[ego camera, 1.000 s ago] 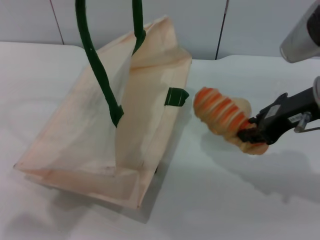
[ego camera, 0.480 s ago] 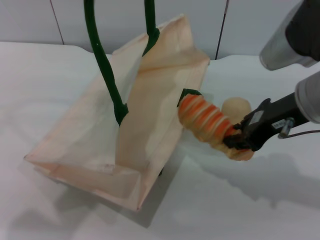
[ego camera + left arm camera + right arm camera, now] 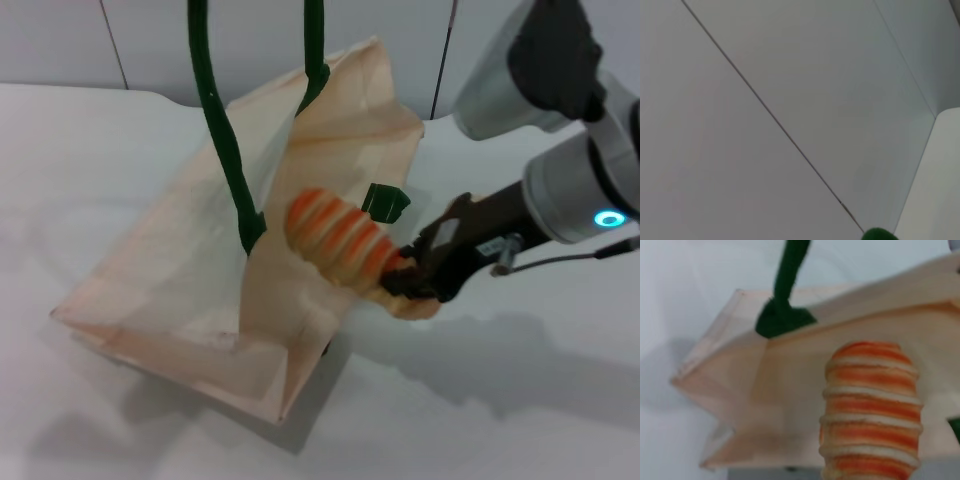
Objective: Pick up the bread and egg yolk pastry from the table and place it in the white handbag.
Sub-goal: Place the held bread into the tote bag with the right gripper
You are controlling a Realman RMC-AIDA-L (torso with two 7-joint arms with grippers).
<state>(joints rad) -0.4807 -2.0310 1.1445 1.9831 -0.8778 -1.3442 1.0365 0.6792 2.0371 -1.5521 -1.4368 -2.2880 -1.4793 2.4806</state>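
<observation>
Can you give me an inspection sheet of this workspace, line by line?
Surface: white table, bare apart from the bag and pastry.
Bread: striped loaf held off the table over the bag's open mouth.
Egg yolk pastry: on the table, mostly hidden behind the right pincer.
White handbag: white handbag tilted open, green handles pulled upward out of frame.
Clutter: nothing seen.
Pincers: right pincer shut on the bread's near end; left pincer not in view.
Cables: thin cable beside the right wrist.
Surroundings: pale panelled wall behind the table.
</observation>
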